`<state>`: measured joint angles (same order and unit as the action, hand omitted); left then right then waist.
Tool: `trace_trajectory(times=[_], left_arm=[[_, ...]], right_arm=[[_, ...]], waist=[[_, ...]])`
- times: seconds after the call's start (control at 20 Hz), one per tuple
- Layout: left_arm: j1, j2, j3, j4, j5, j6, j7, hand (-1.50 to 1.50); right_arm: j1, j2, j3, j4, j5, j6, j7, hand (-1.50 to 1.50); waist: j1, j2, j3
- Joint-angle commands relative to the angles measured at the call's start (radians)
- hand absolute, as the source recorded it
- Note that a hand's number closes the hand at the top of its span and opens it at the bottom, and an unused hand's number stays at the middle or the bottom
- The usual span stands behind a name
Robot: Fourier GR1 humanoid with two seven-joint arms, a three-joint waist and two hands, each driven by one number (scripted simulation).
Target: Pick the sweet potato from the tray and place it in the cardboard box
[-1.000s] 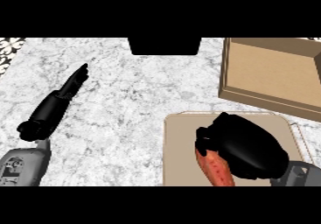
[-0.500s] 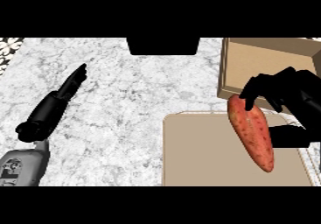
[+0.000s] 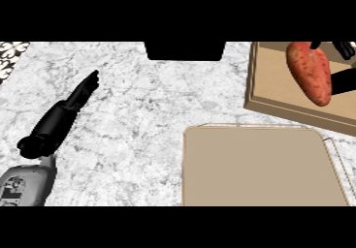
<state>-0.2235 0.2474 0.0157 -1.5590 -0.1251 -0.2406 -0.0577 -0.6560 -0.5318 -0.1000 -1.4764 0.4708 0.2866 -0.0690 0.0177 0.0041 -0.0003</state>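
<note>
Over the cardboard box — sweet potato beside fingers

left robot hand: matte black, slender, tapering to a point. black wrist segment behind it. grey forearm shell with dark markings. right robot hand: black, mostly cropped.
</note>
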Motion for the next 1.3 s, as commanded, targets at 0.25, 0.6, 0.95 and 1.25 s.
trace_trajectory(times=[0.25,0.6,0.95,1.25], left_arm=[[-0.025,-0.020,-0.014,0.011,-0.023,0.010,0.002,0.00],[-0.024,-0.040,-0.038,0.003,-0.030,0.006,0.000,0.00],[-0.035,-0.033,-0.028,0.030,-0.022,-0.012,-0.024,0.00],[-0.042,-0.024,-0.012,0.035,-0.035,0.002,-0.033,0.00]], right_arm=[[-0.170,-0.151,0.061,0.476,0.186,0.036,-0.190,1.50],[-0.261,-0.222,0.122,0.820,0.274,0.093,-0.408,1.50],[-0.375,-0.231,0.217,1.027,0.387,0.187,-0.513,-1.50],[-0.378,-0.252,0.147,1.105,0.308,0.180,-0.788,-1.50]], waist=[[0.022,0.009,0.000],[0.041,0.018,0.002],[0.057,0.023,0.002],[0.040,0.017,0.003]])
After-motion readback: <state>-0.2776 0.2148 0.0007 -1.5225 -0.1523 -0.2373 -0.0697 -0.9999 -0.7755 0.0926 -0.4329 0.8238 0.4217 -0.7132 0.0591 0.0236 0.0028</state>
